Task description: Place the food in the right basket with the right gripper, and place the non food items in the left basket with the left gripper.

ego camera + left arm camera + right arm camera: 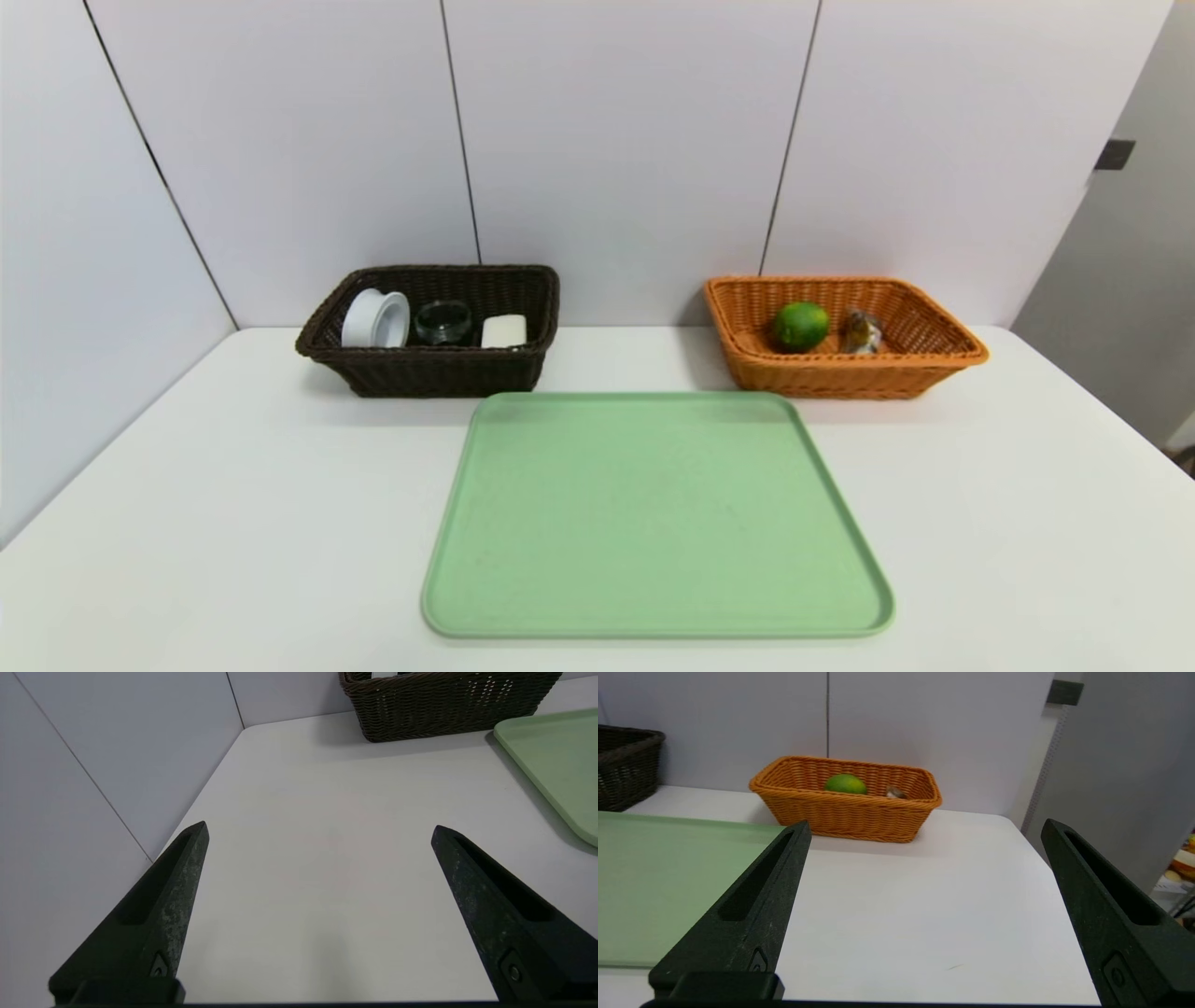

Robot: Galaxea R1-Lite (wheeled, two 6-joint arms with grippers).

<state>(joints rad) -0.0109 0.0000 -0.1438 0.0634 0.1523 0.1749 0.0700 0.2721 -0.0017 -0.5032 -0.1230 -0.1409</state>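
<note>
While L hand (320, 828) gapes wide, nothing held, dark basket (448, 707) sits beyond it; R hand (928, 823), also wide & unladen, faces orange basket (845, 816) w/ lime (845, 784).

Head view: from above and in front of the table (233, 523), facing forward and down; widest and farthest off, takes in both baskets, dark (448, 373) and orange (840, 383), whole tray (653, 523), back wall (616, 140).

Left wrist view: from behind the left gripper (320, 828), looking out between its fingers, over the table's left part; close to the fingers, cuts off the dark basket and tray.

Right wrist view: from behind the right gripper (927, 823), facing forward over the table's right part to the wall, shallower tilt; close to the fingers, orange basket whole, farther off.

Shared: head and left wrist views, dark basket, tray part, left table; head and right wrist views, orange basket, lime (800, 327), tray part; both wrist views, parts of dark basket and tray.
</note>
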